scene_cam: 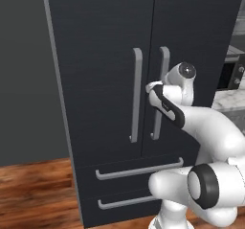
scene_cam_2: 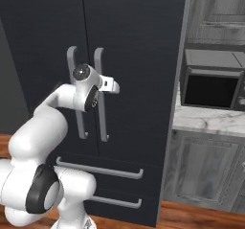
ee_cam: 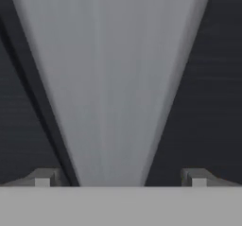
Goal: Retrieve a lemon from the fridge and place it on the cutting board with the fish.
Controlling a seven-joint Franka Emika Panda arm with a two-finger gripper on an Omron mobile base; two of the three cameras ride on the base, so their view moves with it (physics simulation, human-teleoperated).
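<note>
fridge [scene_cam: 105,41]: doors shut, centre of left base view | right door handle [ee_cam: 111,88]: grey bar up the middle of hand view, between the fingers [ee_cam: 43,178], which stand wide apart, clamped on nothing | left door handle [scene_cam: 137,94]: just beside | drawers [scene_cam: 139,169]: below | microwave [scene_cam_2: 213,86]: right side, on marbled desk [scene_cam_2: 210,121]

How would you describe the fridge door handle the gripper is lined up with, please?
Find the tall black fridge left of the marbled counter. Two long grey vertical bar handles flank the seam between its doors. The right handle is the one, with the open gripper straddling it, unlike the free left handle.
</note>
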